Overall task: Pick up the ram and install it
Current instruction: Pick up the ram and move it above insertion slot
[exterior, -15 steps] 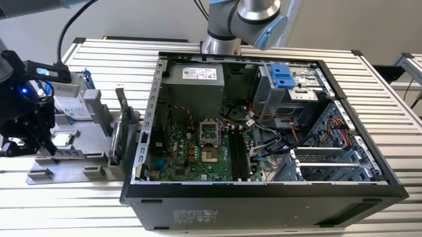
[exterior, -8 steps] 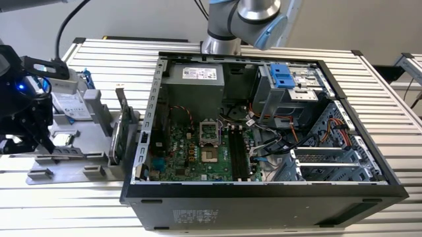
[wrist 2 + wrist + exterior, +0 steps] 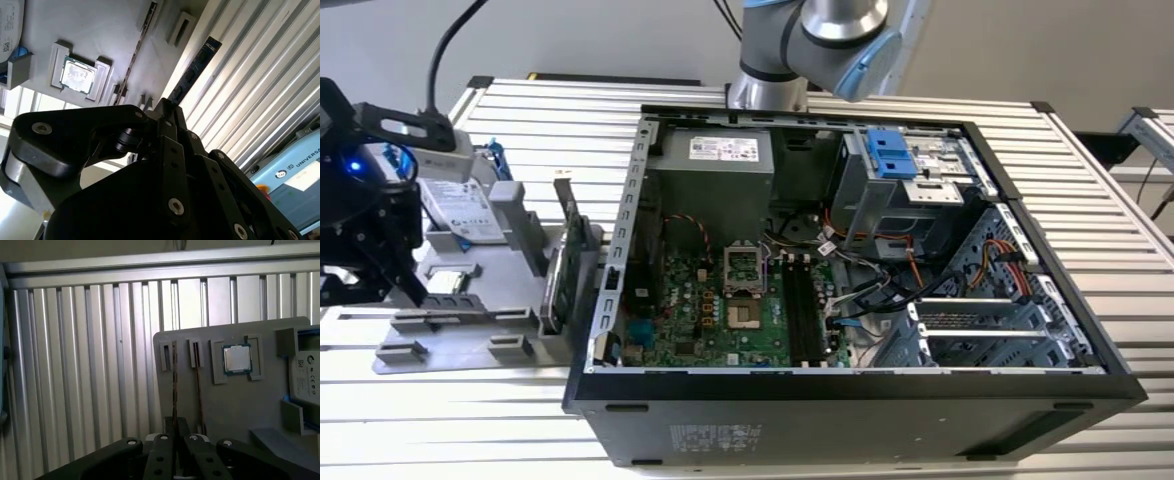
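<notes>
Exterior view, its left to its right:

- Tool [image 3: 374, 290]: black, at the far left, above the near end of the holder [image 3: 518, 215]. In both wrist views its fingers are clenched on one end of the ram [image 3: 192, 70]
- Ram: long dark stick with a row of chips, jutting straight out from between the fingertips. In the second wrist view its free end shows against the ribs of the desk [image 3: 1107, 200], just past the holder's edge. In the first wrist view it is edge-on [image 3: 174, 385], in line with one of two narrow slots
- Holder: grey moulded tray on the desk, beside the case [image 3: 854, 395]. The wrist views show a second stick [image 3: 198, 390] standing in the neighbouring slot and a square processor [image 3: 236, 359] seated in a pocket beside it
- Drive [image 3: 460, 210]: silver, in a blue frame, propped at the holder's far end
- Green card [image 3: 567, 230]: upright at the holder's edge nearest the case
- Case: black tower on its side, panel off. Green board [image 3: 707, 310] in its left half with long black sockets [image 3: 803, 310] alongside; cables and blue-fronted drive cage [image 3: 890, 150] to the right
- Arm [image 3: 814, 40]: grey and blue joint behind the case, top centre
</notes>
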`<state>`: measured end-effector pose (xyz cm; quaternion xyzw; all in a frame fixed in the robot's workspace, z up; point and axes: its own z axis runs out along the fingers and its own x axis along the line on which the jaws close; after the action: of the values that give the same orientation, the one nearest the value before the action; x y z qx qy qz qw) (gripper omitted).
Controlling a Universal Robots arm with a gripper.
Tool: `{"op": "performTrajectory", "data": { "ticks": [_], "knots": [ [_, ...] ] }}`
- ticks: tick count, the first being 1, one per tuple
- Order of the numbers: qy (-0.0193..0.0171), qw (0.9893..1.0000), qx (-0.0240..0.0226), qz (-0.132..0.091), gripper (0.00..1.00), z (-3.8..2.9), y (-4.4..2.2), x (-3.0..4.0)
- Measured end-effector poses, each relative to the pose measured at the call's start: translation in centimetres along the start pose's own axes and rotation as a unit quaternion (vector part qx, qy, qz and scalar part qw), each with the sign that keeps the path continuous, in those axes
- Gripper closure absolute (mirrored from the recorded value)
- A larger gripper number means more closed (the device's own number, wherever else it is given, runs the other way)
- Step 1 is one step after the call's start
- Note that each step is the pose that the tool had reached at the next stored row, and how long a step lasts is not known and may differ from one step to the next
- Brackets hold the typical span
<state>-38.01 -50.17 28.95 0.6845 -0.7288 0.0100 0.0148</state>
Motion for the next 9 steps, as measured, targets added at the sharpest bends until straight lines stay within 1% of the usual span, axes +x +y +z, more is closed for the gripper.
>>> {"op": "performTrajectory", "data": {
  "ticks": [9],
  "knots": [
    [0.0, 1.0, 0.0, 0.0, 1.0, -0.94, 0.01, 0.03]
  ]
}}
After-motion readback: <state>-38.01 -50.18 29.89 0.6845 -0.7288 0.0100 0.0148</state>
